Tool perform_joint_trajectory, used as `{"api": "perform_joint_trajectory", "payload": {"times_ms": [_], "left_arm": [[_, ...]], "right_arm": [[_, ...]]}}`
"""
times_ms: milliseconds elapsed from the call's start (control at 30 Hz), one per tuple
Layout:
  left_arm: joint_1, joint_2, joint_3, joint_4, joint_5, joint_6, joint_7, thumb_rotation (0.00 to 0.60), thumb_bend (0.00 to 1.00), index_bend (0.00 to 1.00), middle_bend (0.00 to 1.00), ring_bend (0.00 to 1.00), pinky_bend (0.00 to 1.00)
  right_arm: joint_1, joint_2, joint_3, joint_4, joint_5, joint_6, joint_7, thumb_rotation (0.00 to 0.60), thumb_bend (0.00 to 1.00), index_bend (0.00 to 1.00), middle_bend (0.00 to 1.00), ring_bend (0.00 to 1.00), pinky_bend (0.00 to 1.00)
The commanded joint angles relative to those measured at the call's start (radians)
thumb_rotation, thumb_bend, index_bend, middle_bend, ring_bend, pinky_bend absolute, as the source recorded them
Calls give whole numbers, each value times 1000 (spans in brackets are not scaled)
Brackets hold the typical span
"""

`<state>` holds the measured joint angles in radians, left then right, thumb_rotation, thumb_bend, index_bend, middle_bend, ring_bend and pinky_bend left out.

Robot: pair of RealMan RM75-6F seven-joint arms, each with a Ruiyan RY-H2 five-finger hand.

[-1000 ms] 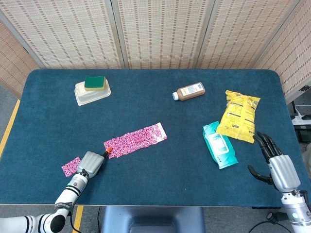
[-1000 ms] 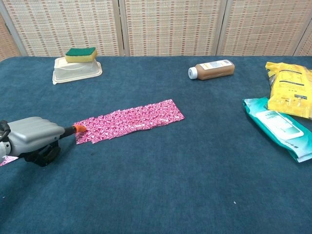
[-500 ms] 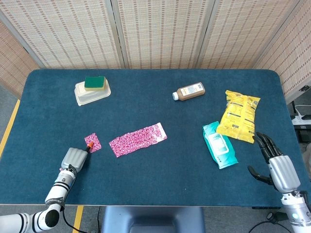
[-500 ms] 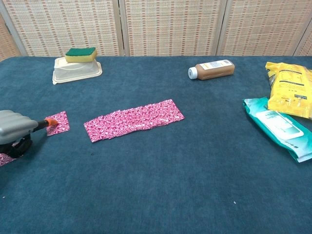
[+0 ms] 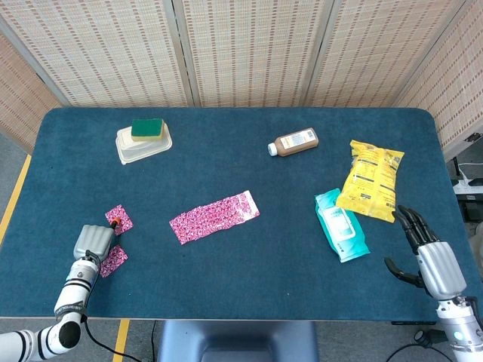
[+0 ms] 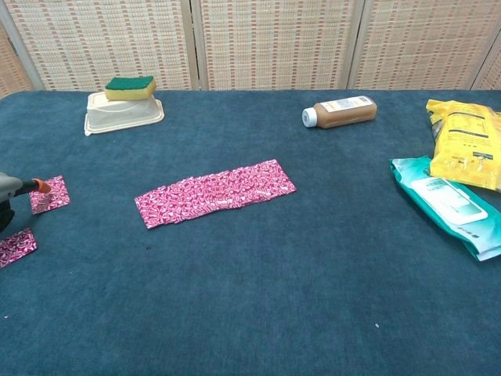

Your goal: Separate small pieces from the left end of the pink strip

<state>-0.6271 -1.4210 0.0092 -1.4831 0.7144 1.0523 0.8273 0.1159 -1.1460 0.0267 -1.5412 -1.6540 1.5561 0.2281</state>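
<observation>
Two small pieces point(image 5: 118, 219) left of strip point(image 5: 214, 217) (only slightly apart).

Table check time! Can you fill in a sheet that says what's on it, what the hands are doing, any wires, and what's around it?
Surface: dark blue table, cloth-like top.
Job's things: pink strip lying flat mid-table; two small pink pieces lying apart near the left hand.
Clutter: green sponge on a white lidded container; brown bottle on its side; yellow bag overlapping a teal wipes pack.
Hands: left hand with an orange-tipped finger at the upper piece; right hand spread, holding nothing.
Cables: a cord by the floor at right.
Surroundings: woven folding screens behind.
</observation>
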Motion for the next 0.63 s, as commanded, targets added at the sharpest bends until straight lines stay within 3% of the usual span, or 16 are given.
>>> {"api": "perform_joint_trajectory", "payload": {"times_ms": [33, 200, 400, 500, 633], "left_arm": [[27, 27, -5, -51, 90, 57, -67, 600, 725, 44, 720, 749, 668], [116, 86, 28, -130, 357, 222, -245, 600, 705, 31, 677, 737, 670], [267, 107, 108, -74, 707, 482, -564, 600, 633, 31, 468, 579, 651], [312, 105, 129, -18, 790, 548, -638, 600, 584, 26, 346, 462, 615], [345, 116, 141, 6, 822, 559, -664, 600, 540, 4, 234, 337, 548]], "right_arm": [[0, 0, 1, 0, 0, 1, 2, 600, 215, 0, 0, 0, 267], [5, 5, 1, -2, 11, -17, 3, 600, 215, 0, 0, 0, 267], [11, 3, 1, -2, 20, -36, -8, 600, 215, 0, 0, 0, 267], [15, -3, 0, 0, 27, -50, -22, 600, 215, 0, 0, 0, 267], [23, -8, -4, -2, 41, -82, -44, 600, 216, 0, 0, 0, 267]]}}
